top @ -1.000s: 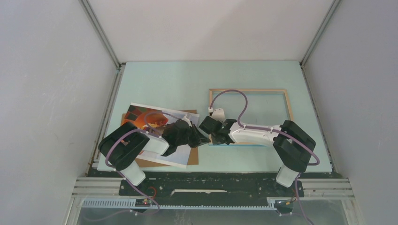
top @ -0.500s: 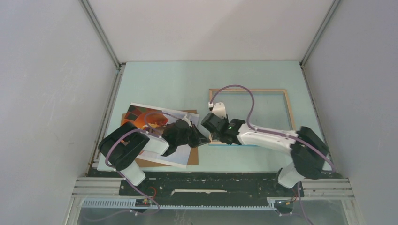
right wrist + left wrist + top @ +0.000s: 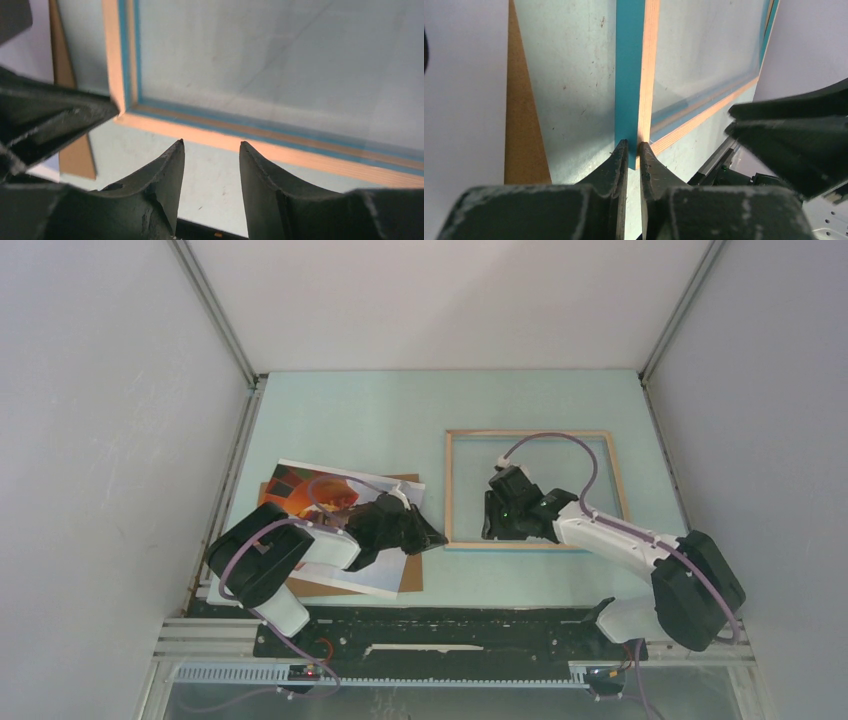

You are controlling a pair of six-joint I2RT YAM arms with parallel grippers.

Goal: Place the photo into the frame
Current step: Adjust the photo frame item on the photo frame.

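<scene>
Photo (image 3: 292, 486) lies to the left of the left tool (image 3: 634, 145), on a brown backing board (image 3: 521, 125), partly under that arm. This tool's jaws are almost together at the near left corner of the frame (image 3: 530, 433); whether they pinch it, I cannot tell. The right tool (image 3: 211, 145) is open and empty above the worktop (image 3: 350, 410), the frame's near rail just beyond its tips. The frame lies flat, wood side up.

The top camera looks down from high behind the near edge over the whole worktop (image 3: 400, 410). Both wrist cameras sit low and close, facing the near-left corner of the frame (image 3: 629, 75), which all three views share.
</scene>
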